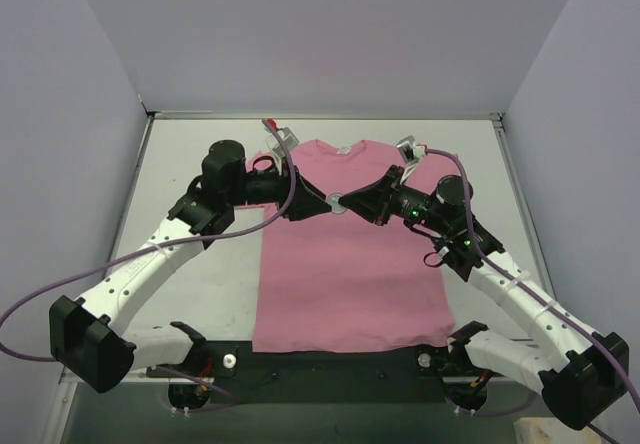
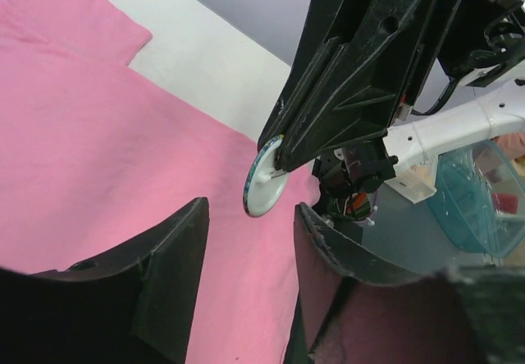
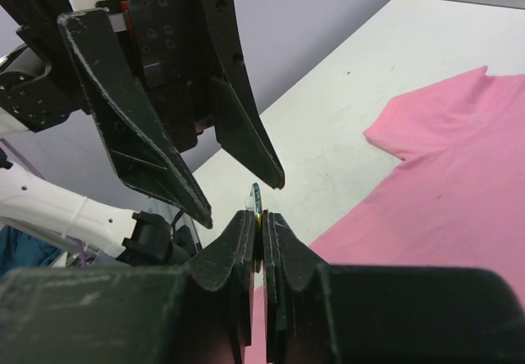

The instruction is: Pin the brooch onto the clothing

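Observation:
The pink T-shirt point(image 1: 345, 254) lies flat on the table with its white neck label at the far end. My right gripper point(image 1: 354, 202) is shut on the brooch point(image 1: 338, 202), a small round disc held above the shirt's chest. In the right wrist view the brooch point(image 3: 257, 200) stands edge-on, pinched between the shut fingertips of my right gripper point(image 3: 261, 215). In the left wrist view the brooch point(image 2: 264, 180) shows its pale back with a white post. My left gripper point(image 2: 250, 220) is open, its fingers just short of the disc on either side, not touching it. It also shows in the top view point(image 1: 322, 204).
The white table point(image 1: 200, 144) is walled by grey panels at the back and sides. A teal translucent container point(image 2: 476, 200) sits beyond the table edge. A small white piece point(image 1: 231, 361) lies near the left arm's base.

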`<state>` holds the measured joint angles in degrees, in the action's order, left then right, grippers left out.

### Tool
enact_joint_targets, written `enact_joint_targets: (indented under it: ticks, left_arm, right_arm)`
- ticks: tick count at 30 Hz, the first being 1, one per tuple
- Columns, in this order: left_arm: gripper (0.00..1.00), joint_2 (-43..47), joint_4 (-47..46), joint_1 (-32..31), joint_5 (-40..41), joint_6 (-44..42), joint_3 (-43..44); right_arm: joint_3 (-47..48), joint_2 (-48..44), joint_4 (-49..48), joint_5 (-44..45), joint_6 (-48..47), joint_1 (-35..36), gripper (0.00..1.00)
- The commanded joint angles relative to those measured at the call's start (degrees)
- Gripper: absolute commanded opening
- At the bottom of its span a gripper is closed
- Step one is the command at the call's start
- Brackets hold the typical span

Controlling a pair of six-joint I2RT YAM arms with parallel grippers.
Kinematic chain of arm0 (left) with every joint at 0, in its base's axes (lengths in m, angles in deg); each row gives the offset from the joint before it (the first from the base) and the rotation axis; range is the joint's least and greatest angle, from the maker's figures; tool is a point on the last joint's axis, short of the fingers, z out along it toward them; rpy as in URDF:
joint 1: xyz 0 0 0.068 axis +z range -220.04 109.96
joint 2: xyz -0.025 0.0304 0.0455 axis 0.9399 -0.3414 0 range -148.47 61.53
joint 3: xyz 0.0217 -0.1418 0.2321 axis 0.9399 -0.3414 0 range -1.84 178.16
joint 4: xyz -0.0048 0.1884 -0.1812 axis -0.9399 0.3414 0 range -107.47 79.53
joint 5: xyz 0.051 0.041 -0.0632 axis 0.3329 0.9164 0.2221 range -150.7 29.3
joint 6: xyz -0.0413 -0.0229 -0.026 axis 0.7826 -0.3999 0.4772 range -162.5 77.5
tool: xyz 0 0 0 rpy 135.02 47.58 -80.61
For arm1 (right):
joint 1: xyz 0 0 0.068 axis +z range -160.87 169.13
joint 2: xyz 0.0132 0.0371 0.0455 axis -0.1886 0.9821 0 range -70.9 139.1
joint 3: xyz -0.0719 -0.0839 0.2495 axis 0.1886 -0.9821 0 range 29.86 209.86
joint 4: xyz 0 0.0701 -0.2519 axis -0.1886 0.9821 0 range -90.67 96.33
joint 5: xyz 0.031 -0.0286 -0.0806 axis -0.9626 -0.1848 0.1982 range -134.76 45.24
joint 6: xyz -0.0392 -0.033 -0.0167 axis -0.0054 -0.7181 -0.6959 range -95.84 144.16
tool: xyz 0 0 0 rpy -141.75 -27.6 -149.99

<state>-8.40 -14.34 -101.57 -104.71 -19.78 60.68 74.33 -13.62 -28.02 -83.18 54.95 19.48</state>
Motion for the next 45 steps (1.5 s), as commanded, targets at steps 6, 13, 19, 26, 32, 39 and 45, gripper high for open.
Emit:
enact_joint_targets:
  ticks: [6,13,19,26,32,39,45]
  left_arm:
    - [0.32,-3.2,-1.1,-3.0,-1.9,-2.2,4.5]
    - [0.0,-3.5,-2.3,-3.2,-1.8,-1.6,4.5]
    - [0.0,-2.8,-2.3,-3.2,-1.6,-1.5,3.8]
    - [0.0,-1.7,-2.3,-3.2,-1.3,-2.2,2.9]
    - [0.0,-0.6,-2.3,-3.1,-0.5,-3.0,2.0]
    - [0.0,0.8,-4.4,-3.0,0.2,-3.0,0.9]
    - [0.0,1.9,-5.9,-3.1,-0.4,-2.6,0.1]
  right_arm:
    - [3.3,-0.1,-7.8,-4.9,1.8,-0.4,0.0]
    - [3.2,0.3,-8.6,-5.4,2.5,-0.3,0.0]
    - [3.3,0.6,-8.5,-5.5,2.5,-0.3,0.0]
    - [3.3,0.9,-8.4,-5.7,3.0,-0.4,0.31]
    - [2.8,1.7,-11.9,-7.5,5.7,-0.4,0.57]
    - [2.8,1.3,-9.6,-8.1,4.2,-0.6,0.58]
    - [2.5,1.5,-9.6,-8.2,4.5,-0.8,0.58]
